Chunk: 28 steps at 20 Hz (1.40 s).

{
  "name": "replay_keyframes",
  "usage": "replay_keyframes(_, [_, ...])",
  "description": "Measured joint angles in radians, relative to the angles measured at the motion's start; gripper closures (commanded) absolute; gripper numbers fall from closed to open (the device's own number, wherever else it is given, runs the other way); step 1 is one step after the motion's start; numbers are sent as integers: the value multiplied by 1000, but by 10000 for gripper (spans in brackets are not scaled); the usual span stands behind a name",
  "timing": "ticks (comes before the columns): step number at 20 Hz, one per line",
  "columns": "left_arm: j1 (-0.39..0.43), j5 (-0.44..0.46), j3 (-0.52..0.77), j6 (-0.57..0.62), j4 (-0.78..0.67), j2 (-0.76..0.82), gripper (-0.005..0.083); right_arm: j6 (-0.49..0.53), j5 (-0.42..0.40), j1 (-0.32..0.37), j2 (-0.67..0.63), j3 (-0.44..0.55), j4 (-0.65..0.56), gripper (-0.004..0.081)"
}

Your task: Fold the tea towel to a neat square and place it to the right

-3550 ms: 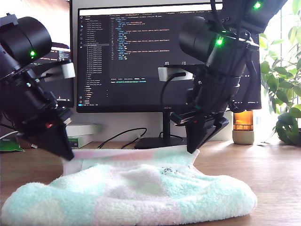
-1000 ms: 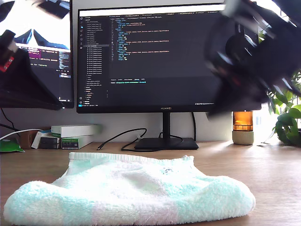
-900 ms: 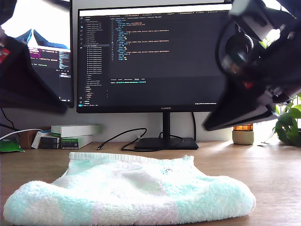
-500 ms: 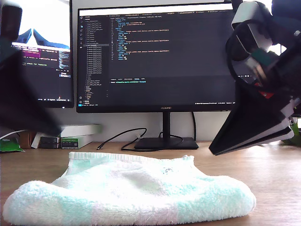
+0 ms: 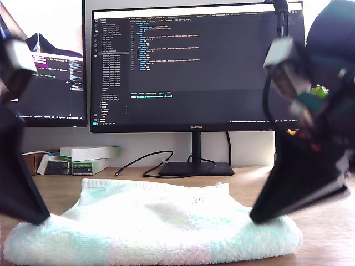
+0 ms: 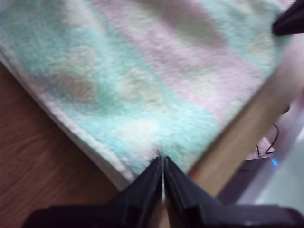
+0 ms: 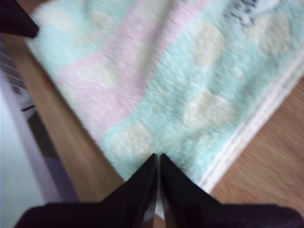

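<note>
The monitor point(image 5: 183, 66) at 12 o'clock in the exterior view reads "HUAWEI" under its screen; its lines of code are too small to read. Stacked boxes point(image 5: 89, 153) sit at 9 o'clock, labels illegible. The towel point(image 5: 161, 227) lies folded on the bench point(image 5: 333, 249) at 6 o'clock, its small dark stitched mark unreadable. A black arm point(image 5: 16, 183) tips onto its 9 o'clock end, another arm point(image 5: 299, 183) onto its 3 o'clock end. My first claw point(image 6: 163, 164) is narrowed to a slit at a towel corner. My second claw point(image 7: 157, 159) is equally narrow at another corner. Whether either pinches cloth, I cannot tell.
</note>
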State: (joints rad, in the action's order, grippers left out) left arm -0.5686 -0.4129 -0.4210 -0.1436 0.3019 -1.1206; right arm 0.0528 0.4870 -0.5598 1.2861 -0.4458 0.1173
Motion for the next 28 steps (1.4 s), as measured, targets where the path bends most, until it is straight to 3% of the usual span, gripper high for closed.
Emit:
replay_keyframes(3, [0, 11, 0, 0, -30, -70, 798, 0, -6, 0, 24, 0, 3, 780])
replay_keyframes(8, [0, 10, -2, 0, -32, -113, 797, -3, -103, 0, 26, 0, 12, 780])
replay_keyframes(13, [0, -33, -2, -11, -15, -113, 797, -3, -105, -5, 26, 0, 12, 780])
replay_keyframes(25, [0, 0, -20, -14, -184, -105, 797, -4, -104, -5, 26, -2, 19, 780])
replay_keyframes(28, [0, 0, -20, -14, -155, -105, 797, -4, -105, -5, 26, -2, 19, 780])
